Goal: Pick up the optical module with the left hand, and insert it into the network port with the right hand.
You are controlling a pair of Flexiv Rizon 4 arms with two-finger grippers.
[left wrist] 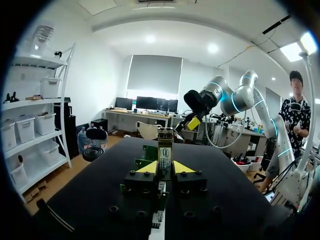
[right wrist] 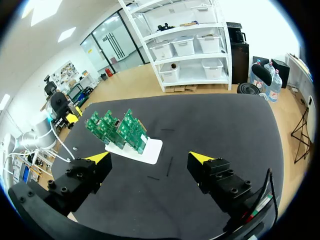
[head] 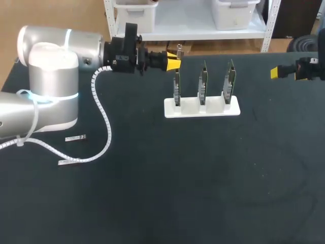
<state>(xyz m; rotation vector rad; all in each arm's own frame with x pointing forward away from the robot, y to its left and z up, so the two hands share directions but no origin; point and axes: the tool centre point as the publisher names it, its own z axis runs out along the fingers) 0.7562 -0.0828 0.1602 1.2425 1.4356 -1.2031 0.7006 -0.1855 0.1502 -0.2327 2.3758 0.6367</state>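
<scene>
My left gripper (head: 172,60) hangs level above the table's back, just left of the rack, shut on a slim metal optical module (head: 179,51). In the left wrist view the module (left wrist: 164,150) stands upright between the yellow tips of that gripper (left wrist: 165,168). A white rack (head: 201,108) holds three upright green network boards (head: 203,81), also seen in the right wrist view (right wrist: 120,131). My right gripper (head: 282,72) is at the table's far right, open and empty; in its own view the gripper (right wrist: 150,158) stands wide, well short of the rack (right wrist: 151,151).
Two more small modules (head: 75,138) (head: 66,162) lie on the black table near my left arm's base (head: 51,96). A coiled white cable (head: 104,127) loops from that arm down over the table.
</scene>
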